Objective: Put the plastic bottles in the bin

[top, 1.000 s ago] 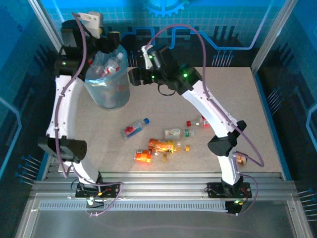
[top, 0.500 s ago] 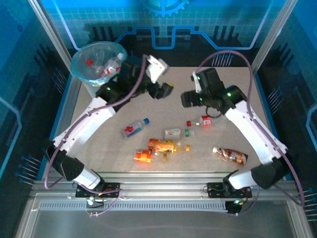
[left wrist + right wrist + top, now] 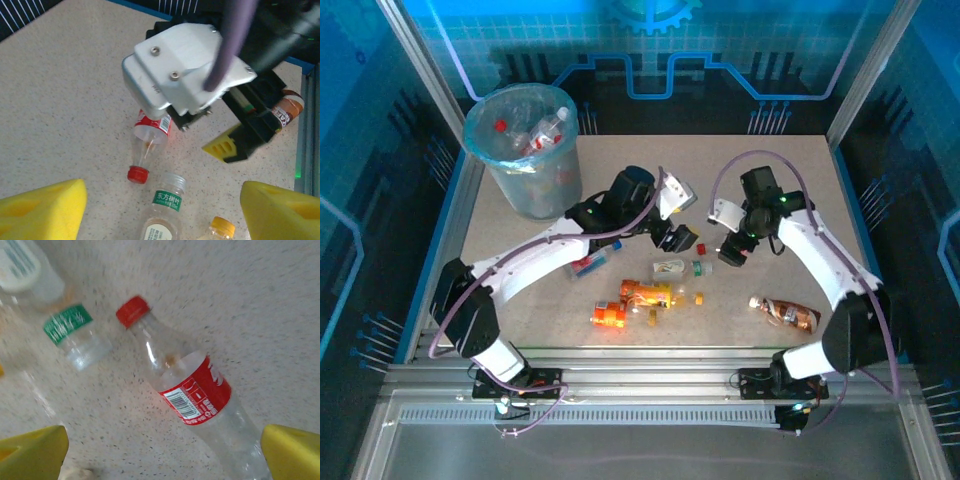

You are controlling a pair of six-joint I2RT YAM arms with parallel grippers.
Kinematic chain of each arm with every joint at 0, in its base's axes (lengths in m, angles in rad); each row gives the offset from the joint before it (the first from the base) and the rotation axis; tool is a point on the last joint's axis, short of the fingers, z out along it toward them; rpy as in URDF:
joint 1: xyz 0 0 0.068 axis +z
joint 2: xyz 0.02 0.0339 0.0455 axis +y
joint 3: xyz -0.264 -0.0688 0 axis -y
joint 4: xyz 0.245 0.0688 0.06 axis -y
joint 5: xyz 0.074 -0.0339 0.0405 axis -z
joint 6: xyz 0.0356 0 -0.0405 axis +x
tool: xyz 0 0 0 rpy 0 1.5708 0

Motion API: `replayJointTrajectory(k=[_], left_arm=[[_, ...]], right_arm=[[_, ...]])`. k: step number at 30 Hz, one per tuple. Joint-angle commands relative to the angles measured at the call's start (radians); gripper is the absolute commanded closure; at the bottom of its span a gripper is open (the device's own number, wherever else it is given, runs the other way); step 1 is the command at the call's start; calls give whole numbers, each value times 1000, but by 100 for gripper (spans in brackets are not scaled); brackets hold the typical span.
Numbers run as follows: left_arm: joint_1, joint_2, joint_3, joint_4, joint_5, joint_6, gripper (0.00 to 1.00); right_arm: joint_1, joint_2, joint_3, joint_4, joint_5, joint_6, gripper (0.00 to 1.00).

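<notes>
Near edge of the worktop: two orange bottles (image 3: pixel 610 315) and, toward the right edge, a brown bottle (image 3: pixel 785 313), lying flat and untouched, presumably for later trips. Mid-worktop: right gripper (image 3: pixel 732 250), jaws wide apart, hovering well above a red-capped bottle (image 3: pixel 185 390) without touching it, apparently lined up for a grasp across the body; left gripper (image 3: pixel 680 238) just beside, likewise spread and empty above a green-labelled bottle (image 3: pixel 162 210), close enough to risk a collision. Far left corner: the bin (image 3: pixel 535 190), upright, several bottles inside, well apart from both targets.
</notes>
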Motion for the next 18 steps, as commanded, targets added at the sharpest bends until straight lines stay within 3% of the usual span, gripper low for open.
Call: replayJointTrajectory(k=[1, 10, 18], left_arm=[[0, 23, -41, 140, 54, -42, 19], [-1, 87, -44, 143, 64, -47, 18], [1, 89, -37, 105, 52, -19, 17]], right_arm=[[-86, 76, 0, 9, -106, -210, 0], [-188, 218, -45, 229, -58, -354, 0], [-220, 395, 104, 164, -99, -359, 0]])
